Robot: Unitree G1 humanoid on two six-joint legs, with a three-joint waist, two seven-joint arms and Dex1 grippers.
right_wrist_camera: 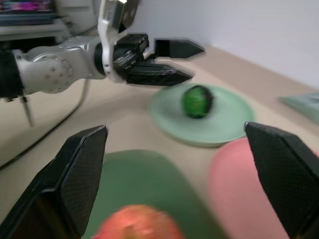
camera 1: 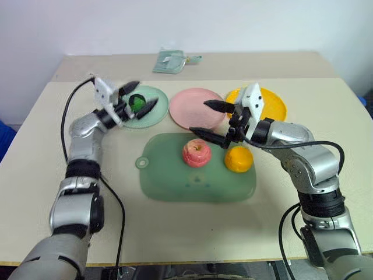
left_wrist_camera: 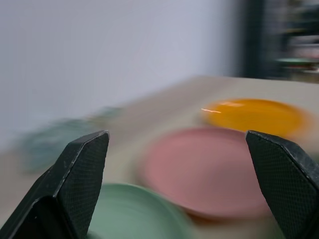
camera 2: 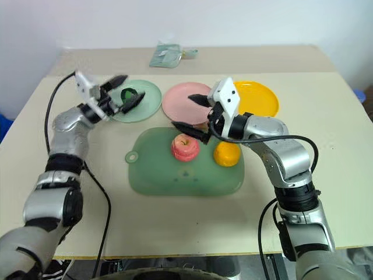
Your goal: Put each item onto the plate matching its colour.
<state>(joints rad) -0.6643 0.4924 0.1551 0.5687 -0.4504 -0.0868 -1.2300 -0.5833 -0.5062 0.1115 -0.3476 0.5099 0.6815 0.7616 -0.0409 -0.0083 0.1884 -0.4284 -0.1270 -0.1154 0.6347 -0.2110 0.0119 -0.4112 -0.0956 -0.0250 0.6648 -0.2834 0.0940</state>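
Bright, even overhead light with soft shadows under the arms. The left wrist view is motion-blurred, with a glare streak on the orange plate.

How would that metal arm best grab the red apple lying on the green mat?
Probably from above, closing the right pincer across the apple's round sides at its widest part. It sits upright on the flat green mat with its stem dimple up, and the orange fruit lies close on one side, so coming straight down keeps clear of it.
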